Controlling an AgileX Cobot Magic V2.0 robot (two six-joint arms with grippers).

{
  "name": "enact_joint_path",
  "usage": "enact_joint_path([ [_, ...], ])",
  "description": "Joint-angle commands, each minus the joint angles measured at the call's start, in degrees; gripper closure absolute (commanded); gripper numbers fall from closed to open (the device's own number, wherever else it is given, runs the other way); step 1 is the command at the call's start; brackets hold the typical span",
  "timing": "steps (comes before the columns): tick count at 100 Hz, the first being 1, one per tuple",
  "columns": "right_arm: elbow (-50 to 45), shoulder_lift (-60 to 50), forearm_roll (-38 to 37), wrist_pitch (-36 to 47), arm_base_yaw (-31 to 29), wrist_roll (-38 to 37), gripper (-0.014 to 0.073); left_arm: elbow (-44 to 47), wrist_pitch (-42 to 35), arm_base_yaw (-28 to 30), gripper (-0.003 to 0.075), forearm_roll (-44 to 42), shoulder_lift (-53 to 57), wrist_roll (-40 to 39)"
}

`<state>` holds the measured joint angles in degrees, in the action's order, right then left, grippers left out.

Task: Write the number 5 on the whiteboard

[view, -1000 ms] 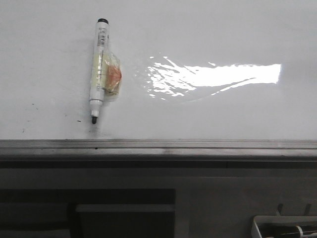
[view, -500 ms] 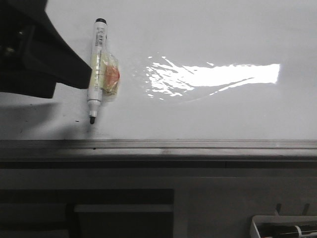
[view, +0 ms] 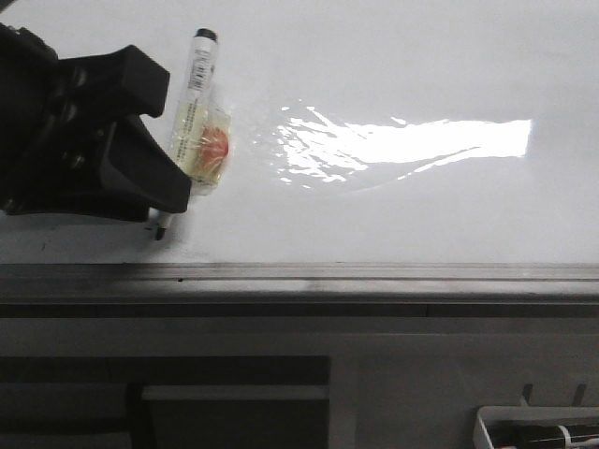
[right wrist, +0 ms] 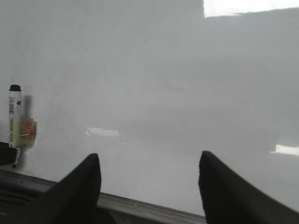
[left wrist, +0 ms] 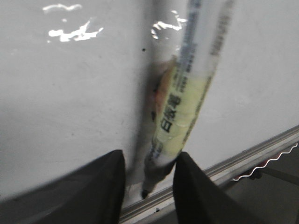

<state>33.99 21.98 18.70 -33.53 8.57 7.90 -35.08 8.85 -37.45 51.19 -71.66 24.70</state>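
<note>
**On the whiteboard, my left jaws are around the marker; no 5 is written yet**

From the front camera, my left gripper [view: 154, 192] is low over the left part of the whiteboard [view: 421, 215], close to its grey edge rail [view: 374, 273]. The marker [view: 187, 122] lies on the board with its dark tip pointing toward the rail, and its lower part is hidden behind my fingers. A small clear wrap with something orange-red inside [view: 213, 147] is taped to the barrel. I see no black line of the number 5 anywhere on the board, only tiny dark specks and a bright glare patch [view: 412, 145].

From my left wrist camera, the two fingers [left wrist: 196, 191] stand on both sides of the marker's [left wrist: 187, 102] tip end. A gap shows on one side, so I judge the jaws are apart and not yet pressing on the barrel, though the picture is a little blurred. The tip is just beside the rail [left wrist: 243, 158].

From my right wrist camera, my right gripper [right wrist: 149, 182] is spread wide and holds nothing. It hangs over bare board, well apart from the marker [right wrist: 16, 126], which is far to the side.

My judgement: the writing is not begun. What is left is to close on the marker, lift it, bring the tip to the board and draw the whole figure.
</note>
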Motion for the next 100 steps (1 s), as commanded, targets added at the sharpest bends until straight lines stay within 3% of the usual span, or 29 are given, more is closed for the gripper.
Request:
enact_joint_path([
  [1, 2.30, 0.94, 0.90, 5.04, 0.70, 0.68, 0.0186, -1.59, -3.45, -0.13, 0.0642, 0.73, -0.05, 0.13],
  [7, 2.53, 0.94, 1.02, 5.04, 1.33, 0.90, 0.0186, -1.59, -2.87, -0.13, 0.0739, 0.73, 0.13, 0.13],
  [15, 3.64, 1.07, 1.85, 4.12, 2.70, 2.38, 0.0186, -2.02, -1.30, -0.13, 0.0741, 0.18, 1.39, 0.13],
  [21, 4.79, 1.81, 5.56, 1.67, 4.04, 8.56, 0.0186, -2.97, 0.54, -0.26, 0.0741, -1.91, 2.87, 1.38],
  [41, 8.30, 9.97, 26.25, -9.50, 10.33, 36.04, 0.0186, -7.29, 11.90, -3.27, 0.0741, -10.58, 8.89, 22.78],
  [55, 8.71, 16.87, 30.31, -9.80, 15.46, 47.10, 0.0186, -8.01, 18.76, -5.00, 0.0741, -13.72, 10.45, 36.24],
  [72, 8.71, 23.20, 30.90, -6.58, 22.20, 50.41, 0.0183, -8.01, 20.03, -6.38, 0.0741, -15.85, 10.08, 38.34],
  [100, 8.71, 31.09, 31.11, 8.12, 34.96, 51.72, 0.0183, -8.01, 19.16, -6.87, 0.0741, -16.44, 8.48, 39.08],
])
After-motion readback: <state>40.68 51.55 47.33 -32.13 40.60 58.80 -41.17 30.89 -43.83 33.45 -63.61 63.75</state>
